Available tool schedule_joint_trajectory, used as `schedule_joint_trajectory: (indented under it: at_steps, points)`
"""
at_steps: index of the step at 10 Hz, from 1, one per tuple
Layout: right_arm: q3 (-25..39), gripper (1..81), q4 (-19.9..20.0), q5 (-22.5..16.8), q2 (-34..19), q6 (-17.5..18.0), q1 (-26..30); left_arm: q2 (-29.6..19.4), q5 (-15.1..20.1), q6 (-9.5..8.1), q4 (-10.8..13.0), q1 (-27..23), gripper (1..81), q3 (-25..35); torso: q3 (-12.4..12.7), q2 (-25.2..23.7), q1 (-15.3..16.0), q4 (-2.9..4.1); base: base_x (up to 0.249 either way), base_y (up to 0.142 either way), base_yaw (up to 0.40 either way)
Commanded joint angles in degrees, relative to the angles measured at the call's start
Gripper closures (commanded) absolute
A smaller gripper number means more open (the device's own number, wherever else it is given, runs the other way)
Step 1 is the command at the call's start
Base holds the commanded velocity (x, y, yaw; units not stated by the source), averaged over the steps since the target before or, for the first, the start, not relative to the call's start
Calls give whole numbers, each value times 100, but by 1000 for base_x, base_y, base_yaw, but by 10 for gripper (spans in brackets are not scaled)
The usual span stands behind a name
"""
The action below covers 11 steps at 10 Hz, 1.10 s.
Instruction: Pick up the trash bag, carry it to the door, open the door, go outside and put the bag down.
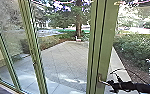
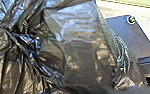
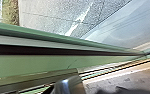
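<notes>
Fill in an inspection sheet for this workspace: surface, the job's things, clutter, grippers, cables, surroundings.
Surface: paved yard beyond the glass, laid in slabs, with bright patches of light.
Job's things: black trash bag, its plastic gathered into folds, close to the left wrist camera; green door frame with a metal handle.
Clutter: small white object near the tree, too blurred to name.
Grippers: right gripper by the handle; contact unclear.
Cables: thin dark line arching above the right arm, possibly a cable.
Surroundings: tree trunk and bushes outside.
</notes>
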Motion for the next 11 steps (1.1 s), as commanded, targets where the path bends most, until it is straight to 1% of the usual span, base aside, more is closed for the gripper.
schedule_joint_trajectory:
  at_steps: [1,3,5,6,8,10,11]
  points:
    - [342,10,-399,-1466,309,-269,-59,-3,276,12,-13,-252,811,-7,0,0,0,0,0,0,0]
    - [113,10,-479,-1607,521,-260,19,-3,276,12,-22,-252,811,-7,2,0,0,-2,0,0,0]
    - [-220,10,-487,-1985,802,-260,213,-3,276,12,-22,-243,811,-7,4,0,-2,-5,0,0,0]
    - [-412,10,-479,-2037,950,-269,301,6,276,12,-31,-234,811,-7,6,0,-2,-7,0,0,0]
    - [-722,10,-549,-2302,1286,-277,371,6,276,12,-31,-225,811,-7,6,0,0,-7,0,0,0]
    - [-904,10,-583,-2214,1600,-260,169,-3,276,12,-31,-216,811,-7,6,-2,-2,-9,0,0,0]
    - [-1214,10,-628,-2143,1822,-295,73,-12,276,12,-31,-208,811,-7,6,-2,-2,-11,0,0,0]
